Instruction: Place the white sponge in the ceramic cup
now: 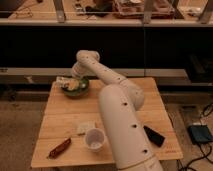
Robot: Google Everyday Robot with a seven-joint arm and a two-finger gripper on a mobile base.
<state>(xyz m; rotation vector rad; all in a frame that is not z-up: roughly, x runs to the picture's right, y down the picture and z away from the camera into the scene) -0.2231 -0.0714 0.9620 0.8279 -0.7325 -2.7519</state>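
The white sponge (86, 127) lies flat on the wooden table (60, 107), near the front left. The ceramic cup (95, 139) stands upright just in front of it and slightly right, almost touching it; the inside of the cup looks pale. My arm (117, 110) reaches from the front across the table to the far left. The gripper (74, 81) is at the far left of the table, over the dark-green bowl (76, 89), well away from the sponge and the cup.
The bowl holds something yellowish. A white packet (62, 79) lies at the bowl's left rim. A red-brown packet (59, 148) lies at the front left. A black flat object (154, 136) lies at the front right. A blue box (201, 134) sits on the floor to the right.
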